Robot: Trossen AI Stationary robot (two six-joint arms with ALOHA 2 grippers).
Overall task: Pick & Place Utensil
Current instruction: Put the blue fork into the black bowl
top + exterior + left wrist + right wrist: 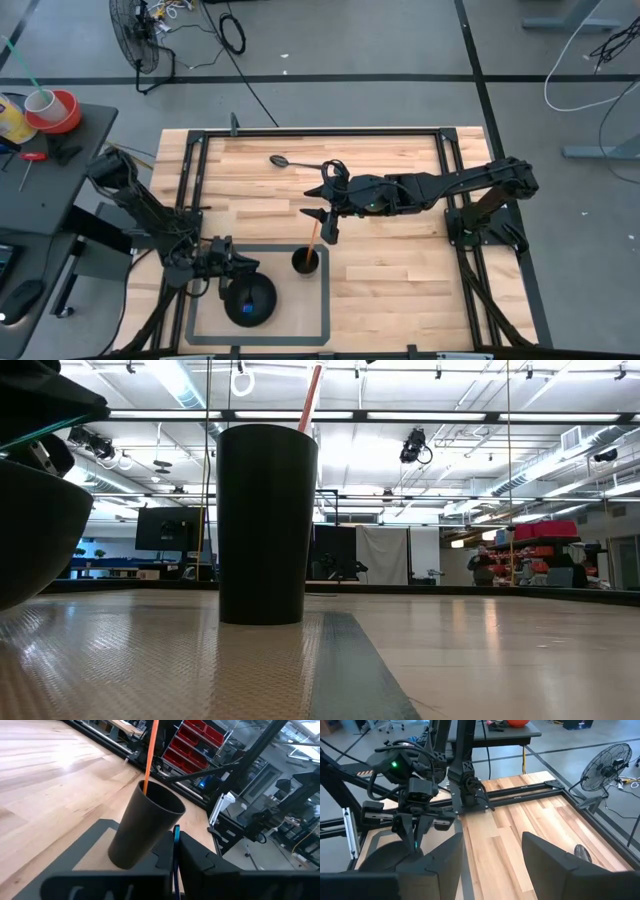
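Observation:
A black cup (306, 262) stands upright on the grey mat (326, 300); it also shows in the low view (262, 525) and the left wrist view (145, 825). An orange utensil handle (314, 240) sticks up out of the cup and leans on its rim (150, 750) (311, 395). My right gripper (322, 222) hovers open over the handle's top end, and nothing shows between its fingers (492, 850). My left gripper (233, 270) is shut on a black bowl (248, 300) at the mat's left part. A dark spoon (280, 160) lies on the bare wood near the far edge. My left gripper (415, 832) pinches the black bowl's rim, which shows as a thin blue-lit edge (176, 851) between the two shut fingers. The fingers come in nearly level, on the rim's side toward the cup. The bowl (385, 855) stays low over the mat.
Black metal rails (190, 190) frame the wooden top on the left, far and right sides. The right arm (440, 185) stretches across the table's middle from the right. The spoon (581, 852) lies beyond the right gripper. Bare wood spreads right of the mat.

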